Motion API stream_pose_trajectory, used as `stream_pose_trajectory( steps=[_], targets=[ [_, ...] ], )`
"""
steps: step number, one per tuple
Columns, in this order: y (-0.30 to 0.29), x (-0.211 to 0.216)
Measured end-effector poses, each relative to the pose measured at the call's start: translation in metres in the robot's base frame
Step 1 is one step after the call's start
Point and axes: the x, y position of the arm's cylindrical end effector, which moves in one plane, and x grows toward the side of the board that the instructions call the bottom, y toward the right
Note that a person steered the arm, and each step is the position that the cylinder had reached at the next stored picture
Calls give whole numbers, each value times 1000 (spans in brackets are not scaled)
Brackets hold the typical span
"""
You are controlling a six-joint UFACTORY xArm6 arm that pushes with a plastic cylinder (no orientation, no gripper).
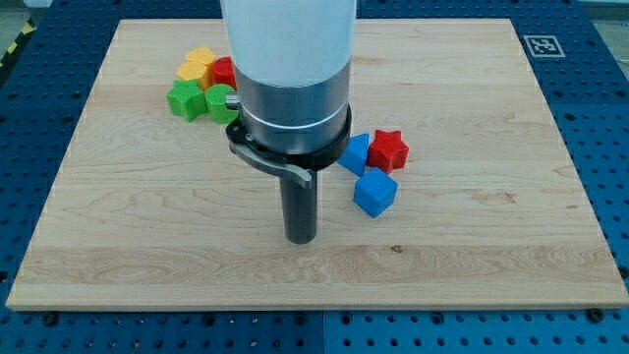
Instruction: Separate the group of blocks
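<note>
My tip [301, 239] rests on the wooden board [472, 256] below the middle, left of the blue cube [374, 192] and apart from it. A blue block [355, 153], partly hidden by my arm, touches a red star [388, 149] just above the cube. At the upper left sits a tight cluster: two yellow blocks [198, 67], a red block [224, 71], a green star [184, 100] and a green block [222, 102], whose right side my arm hides.
The board lies on a blue perforated table [600, 118]. A black-and-white marker tag [542, 45] sits at the board's top right corner. My wide white and grey arm body [291, 69] hides the board's top middle.
</note>
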Motion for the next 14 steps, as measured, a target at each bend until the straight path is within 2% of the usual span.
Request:
stream_pose_trajectory(
  steps=[3,5,7,9,11,14],
  targets=[
    [8,46],
    [24,57],
    [113,58],
    [129,-15],
    [158,-50],
    [85,-126]
  ],
)
